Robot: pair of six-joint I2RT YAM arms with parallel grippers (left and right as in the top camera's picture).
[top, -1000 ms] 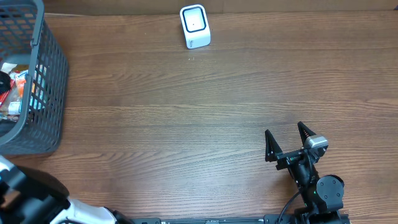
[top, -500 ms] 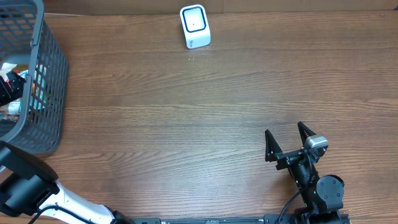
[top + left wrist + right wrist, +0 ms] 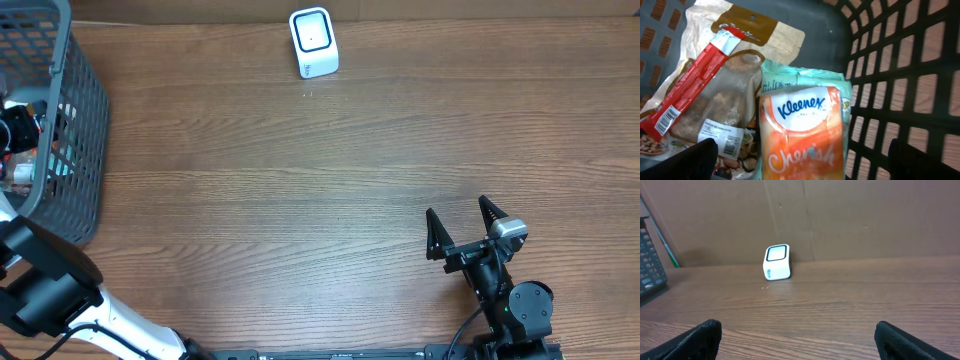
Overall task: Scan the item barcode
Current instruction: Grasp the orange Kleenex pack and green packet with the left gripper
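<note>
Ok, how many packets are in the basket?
5 show: orange tissue pack in front, green pack behind it, brown snack bag left, red stick across it, nut packet under it. More may be hidden.

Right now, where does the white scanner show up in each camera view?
Overhead: the scanner sits at top centre.
Left wrist: not in it; this view looks into the basket.
Right wrist: the scanner is left of centre, in front of the brown wall.
Shared landmark: the grey basket, far left in the overhead and at the left edge in the right wrist view.
</note>
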